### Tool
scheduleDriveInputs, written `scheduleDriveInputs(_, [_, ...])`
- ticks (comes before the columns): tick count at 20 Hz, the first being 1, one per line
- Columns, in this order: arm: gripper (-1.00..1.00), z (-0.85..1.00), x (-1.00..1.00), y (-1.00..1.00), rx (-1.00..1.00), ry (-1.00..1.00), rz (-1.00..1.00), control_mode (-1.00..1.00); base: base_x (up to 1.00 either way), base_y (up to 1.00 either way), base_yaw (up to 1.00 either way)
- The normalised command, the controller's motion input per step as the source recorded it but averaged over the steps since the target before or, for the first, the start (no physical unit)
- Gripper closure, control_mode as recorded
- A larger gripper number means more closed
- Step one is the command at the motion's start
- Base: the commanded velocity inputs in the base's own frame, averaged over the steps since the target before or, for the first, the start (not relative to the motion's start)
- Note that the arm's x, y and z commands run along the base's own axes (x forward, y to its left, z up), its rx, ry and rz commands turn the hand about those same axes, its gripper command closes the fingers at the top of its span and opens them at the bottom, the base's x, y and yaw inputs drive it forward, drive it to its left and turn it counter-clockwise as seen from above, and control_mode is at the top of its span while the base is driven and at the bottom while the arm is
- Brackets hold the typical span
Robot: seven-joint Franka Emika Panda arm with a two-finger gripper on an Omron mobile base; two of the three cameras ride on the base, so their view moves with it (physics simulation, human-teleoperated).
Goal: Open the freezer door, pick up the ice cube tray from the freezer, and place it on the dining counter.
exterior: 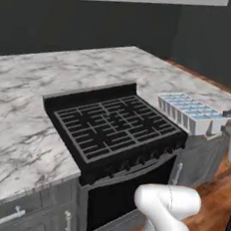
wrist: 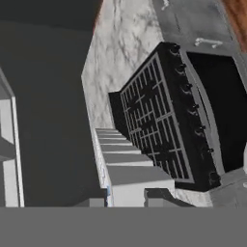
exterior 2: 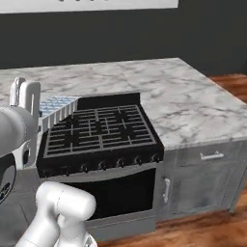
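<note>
1. White arm (exterior: 166, 202) is rising from the bottom of the left base view, its rounded elbow sitting closest to the lens, in front of the oven door (exterior: 115, 192).
2. At the far left, the marble counter (exterior: 16, 123) is spreading wide, with grey cabinet fronts (exterior: 23, 213) and pale handles sitting under its edge.
3. Next to the right, the black stove (exterior: 114, 125) is sitting sunk into that counter, its grates running back to a low dark backguard.
4. Just beside the stove's right edge, the ice cube tray (exterior: 190, 112) is lying level over the narrow strip of marble there, cells facing up, pale blue with a whitish rim; whether it is resting on the marble or hanging just clear of it, I cannot tell.
5. At the right edge, the gripper (exterior: 228, 122) is meeting the tray's near short end.
6. In the hand view, the tray (wrist: 123, 159) is stretching away from the lens alongside the stove (wrist: 159, 120), and the dark fingers (wrist: 157, 195) are sitting one on each side of its near end, clamping the tray between them.
7. In the right base view, the tray (exterior 2: 55, 107) is showing at the stove's left side, partly behind the white hand.
</note>
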Motion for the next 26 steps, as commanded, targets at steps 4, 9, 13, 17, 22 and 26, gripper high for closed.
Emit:
scheduleDriveInputs(4, [1.00, 0.00, 0.00, 0.00, 0.00, 0.00, 0.00, 1.00, 0.03, 0.82, 0.68])
scheduleDriveInputs(9, [1.00, 0.00, 0.00, 0.00, 0.00, 0.00, 0.00, 1.00, 0.00, 1.00, 0.45])
scheduleDriveInputs(13, [1.00, 0.00, 0.00, 0.00, 0.00, 0.00, 0.00, 1.00, 0.01, 1.00, 0.23])
scheduleDriveInputs(17, [1.00, 0.00, 0.00, 0.00, 0.00, 0.00, 0.00, 1.00, 0.16, 0.99, 0.11])
scheduleDriveInputs(22, [1.00, 0.00, 0.00, 0.00, 0.00, 0.00, 0.00, 1.00, 0.06, 0.77, 0.00])
scheduleDriveInputs(26, [1.00, 0.00, 0.00, 0.00, 0.00, 0.00, 0.00, 1.00, 0.22, 0.66, 0.00])
